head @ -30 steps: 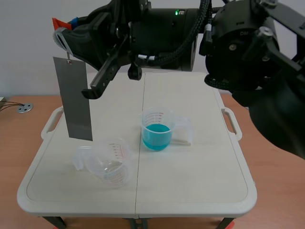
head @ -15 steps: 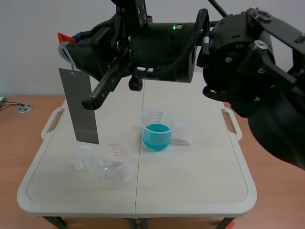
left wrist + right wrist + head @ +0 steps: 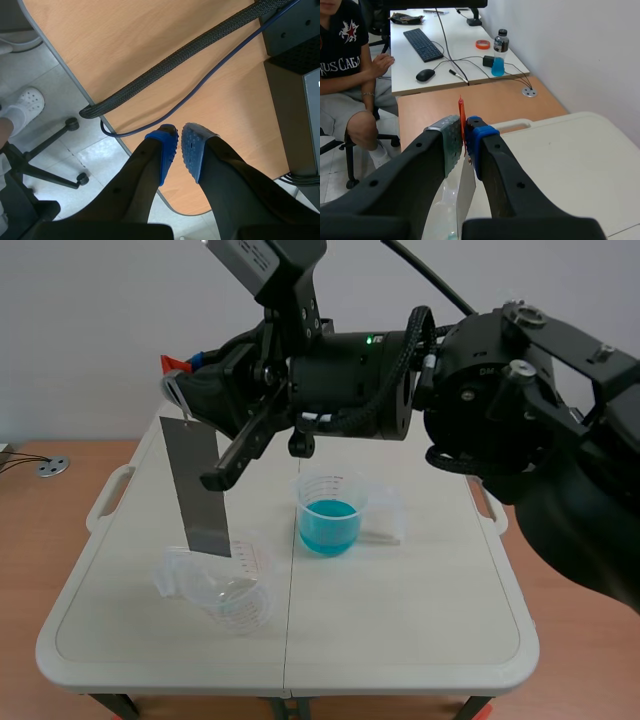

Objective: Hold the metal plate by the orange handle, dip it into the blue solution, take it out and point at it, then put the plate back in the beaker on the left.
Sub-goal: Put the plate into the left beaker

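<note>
Likely the return step. The right gripper (image 3: 464, 137) clenches the orange handle (image 3: 175, 364) — metal plate (image 3: 200, 485) hangs, lower edge just over the empty beaker (image 3: 228, 590), blue solution (image 3: 328, 515) at its 2 o'clock. The left gripper (image 3: 178, 150): closed, empty. Next — lower straight in.

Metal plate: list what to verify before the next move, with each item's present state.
1. Right gripper shut on the orange handle: ok.
2. Metal plate hanging free above the table: ok.
3. Plate's lower end clear of the empty beaker rim: cannot tell.
4. Beaker of blue solution upright, partly filled: ok.
5. Left gripper shut on nothing, away from the table: ok.
6. Plate surface wet or dry: cannot tell.
</note>
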